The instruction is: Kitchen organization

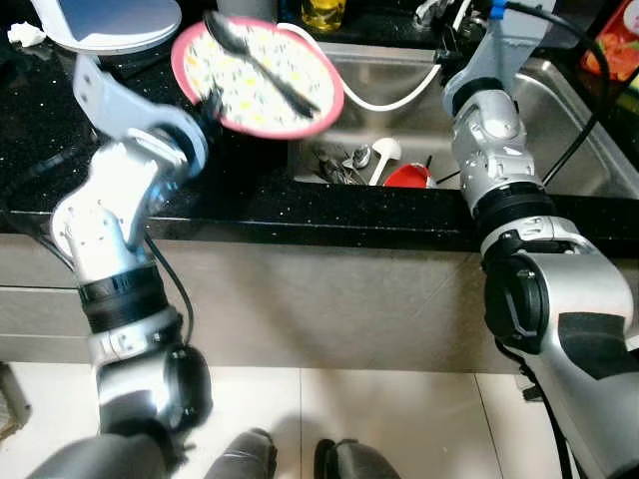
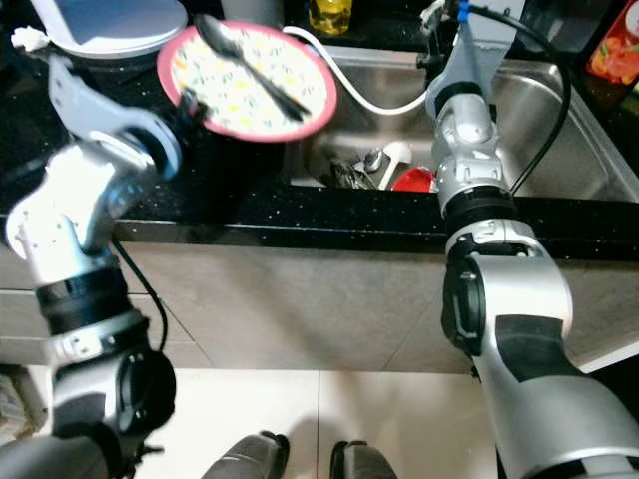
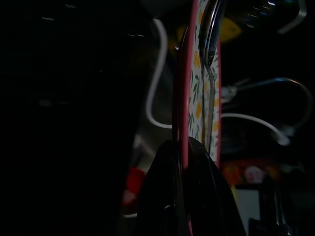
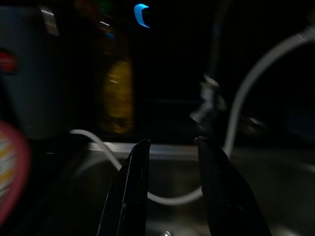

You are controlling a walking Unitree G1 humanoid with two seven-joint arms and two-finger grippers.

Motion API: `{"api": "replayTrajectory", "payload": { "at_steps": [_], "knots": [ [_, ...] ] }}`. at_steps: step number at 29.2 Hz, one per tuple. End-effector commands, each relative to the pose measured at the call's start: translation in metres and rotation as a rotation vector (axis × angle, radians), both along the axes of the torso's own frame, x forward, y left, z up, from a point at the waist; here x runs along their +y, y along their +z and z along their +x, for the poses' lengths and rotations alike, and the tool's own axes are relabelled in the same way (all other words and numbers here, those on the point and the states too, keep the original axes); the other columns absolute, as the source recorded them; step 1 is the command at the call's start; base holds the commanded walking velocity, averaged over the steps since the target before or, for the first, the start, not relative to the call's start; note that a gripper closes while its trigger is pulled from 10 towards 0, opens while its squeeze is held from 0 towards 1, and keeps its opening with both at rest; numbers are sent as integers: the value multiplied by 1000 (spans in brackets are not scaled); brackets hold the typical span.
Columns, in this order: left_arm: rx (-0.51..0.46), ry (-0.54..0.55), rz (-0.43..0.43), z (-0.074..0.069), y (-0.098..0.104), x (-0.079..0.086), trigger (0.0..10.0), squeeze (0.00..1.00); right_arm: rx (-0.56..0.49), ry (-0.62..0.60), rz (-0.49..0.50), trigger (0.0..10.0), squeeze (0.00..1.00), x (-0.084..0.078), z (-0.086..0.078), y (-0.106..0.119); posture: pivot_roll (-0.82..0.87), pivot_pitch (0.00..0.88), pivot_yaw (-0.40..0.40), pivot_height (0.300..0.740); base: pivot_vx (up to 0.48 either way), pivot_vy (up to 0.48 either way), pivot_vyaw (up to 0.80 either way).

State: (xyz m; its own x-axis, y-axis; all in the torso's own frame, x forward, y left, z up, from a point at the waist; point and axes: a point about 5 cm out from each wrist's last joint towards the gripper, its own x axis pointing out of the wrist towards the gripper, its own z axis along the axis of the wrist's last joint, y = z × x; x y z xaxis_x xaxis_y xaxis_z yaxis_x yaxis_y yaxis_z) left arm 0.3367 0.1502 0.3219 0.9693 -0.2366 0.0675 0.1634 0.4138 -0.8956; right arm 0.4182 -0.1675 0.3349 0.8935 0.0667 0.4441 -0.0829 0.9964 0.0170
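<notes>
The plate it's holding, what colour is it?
Pink-rimmed plate, white with yellow-green flowers; clearest in left eye view.

plate (image 1: 262,82): pink rim, white with yellow-and-green floral print | spoon (image 1: 257,59): black | countertop (image 1: 250,205): speckled black | hose (image 1: 384,100): white | sink (image 1: 559,130): steel grey | bottle (image 1: 323,12): yellow

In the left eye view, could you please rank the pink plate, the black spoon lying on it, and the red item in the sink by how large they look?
1. The pink plate, held at its rim by the left end effector, looks largest.
2. The black spoon comes next, spanning much of the plate.
3. The red item looks smallest, though it lies lower in the sink and is partly hidden.
</notes>
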Motion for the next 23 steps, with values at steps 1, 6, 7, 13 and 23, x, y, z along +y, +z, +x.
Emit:
{"api": "replayTrajectory", "payload": {
  "at_steps": [1,6,7,13,23],
  "knots": [
    [-6,-30,3,3,-7,-4,10000,0,-70,127,-71,10000,0,15,-5,15,135,100,27,740,0,0,0],
    [-25,-121,-31,4,-6,-19,10000,0,-103,318,-195,10000,0,42,-13,32,107,79,46,740,0,0,0],
    [-33,-141,-38,4,-4,-23,10000,0,-109,344,-204,10000,0,45,-14,38,104,84,48,740,0,0,0],
    [-30,-201,-53,7,-9,-35,10000,0,-53,506,-196,10000,0,62,-17,43,66,75,56,740,0,0,0],
    [-63,-277,19,5,-15,-57,10000,0,83,560,-280,10000,1000,73,-16,14,52,73,66,740,0,0,0]
  ]
}}
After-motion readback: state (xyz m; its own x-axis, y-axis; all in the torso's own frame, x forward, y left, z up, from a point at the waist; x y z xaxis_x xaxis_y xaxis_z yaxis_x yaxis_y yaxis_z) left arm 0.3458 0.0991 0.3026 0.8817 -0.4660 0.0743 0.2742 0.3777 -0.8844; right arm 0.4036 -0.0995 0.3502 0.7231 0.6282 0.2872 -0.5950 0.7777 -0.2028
